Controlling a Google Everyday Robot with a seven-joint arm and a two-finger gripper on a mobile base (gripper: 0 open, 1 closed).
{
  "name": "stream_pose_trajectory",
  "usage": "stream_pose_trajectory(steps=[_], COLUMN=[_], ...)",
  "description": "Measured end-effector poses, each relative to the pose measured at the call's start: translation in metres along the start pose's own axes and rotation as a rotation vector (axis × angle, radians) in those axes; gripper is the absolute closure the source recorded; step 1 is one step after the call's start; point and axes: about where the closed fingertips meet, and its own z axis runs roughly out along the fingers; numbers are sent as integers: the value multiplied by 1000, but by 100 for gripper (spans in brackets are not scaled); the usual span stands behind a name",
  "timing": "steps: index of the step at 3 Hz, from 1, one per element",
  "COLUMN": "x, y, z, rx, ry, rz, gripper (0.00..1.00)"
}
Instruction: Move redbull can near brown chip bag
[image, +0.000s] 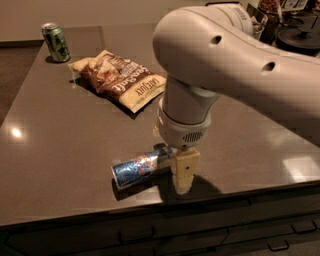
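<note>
A kitchen is suggested by a dark counter (55, 150) with drawers (150, 234) beneath it and dark pots (299, 37) at far right; the gripper (181, 175) is seen at the counter's near edge.

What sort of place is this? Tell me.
Probably a kitchen or break room: dark counter over drawers, holding a brown chip bag and green can. The gripper is beside the lying redbull can.

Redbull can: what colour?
Redbull can is blue and silver, camera view; gripper beside it, near the counter edge.
</note>
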Motion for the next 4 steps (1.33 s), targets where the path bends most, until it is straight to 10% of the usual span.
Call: stream_pose_trajectory(steps=[4], x=[32], y=[-61], z=[-22], rx=[-9], ry=[-20], rz=[215], gripper=[100])
